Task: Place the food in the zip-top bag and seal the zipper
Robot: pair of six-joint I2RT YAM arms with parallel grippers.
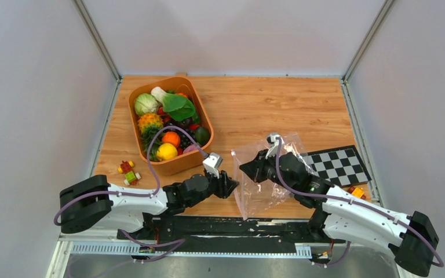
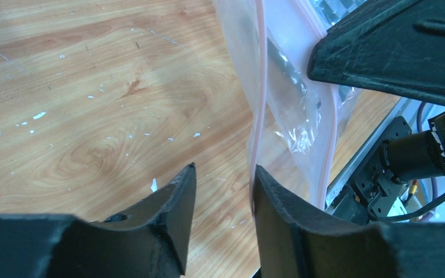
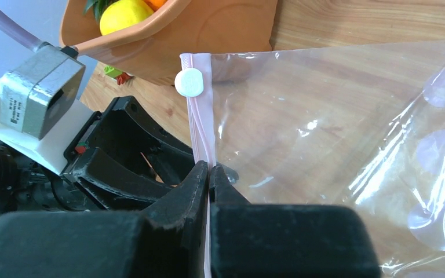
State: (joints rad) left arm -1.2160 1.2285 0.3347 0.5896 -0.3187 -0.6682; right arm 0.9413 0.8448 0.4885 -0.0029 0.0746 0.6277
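Both grippers are sitting by the zip-top bag (image 1: pixel 255 194), near the middle. The right gripper (image 3: pixel 209 171) is pinching the zipper (image 3: pixel 201 116) tight. The left gripper (image 2: pixel 225 168) is gaping empty, with that zipper standing upright just right of its gap. The food (image 1: pixel 168 116) is lying far left.

zip-top bag (image 1: pixel 261 194) 1 | orange tub (image 1: pixel 177 165) 1 | checkered board (image 1: pixel 339 164) 1 | left hand (image 1: pixel 230 186) + right hand (image 1: pixel 243 168) 2

The wooden table (image 1: pixel 255 104) carries an orange tub (image 1: pixel 177 165) at far left, a checkered board (image 1: pixel 336 163) at right, toy blocks (image 1: pixel 128 171) near left, and a small orange piece (image 1: pixel 357 191) just beside the board.
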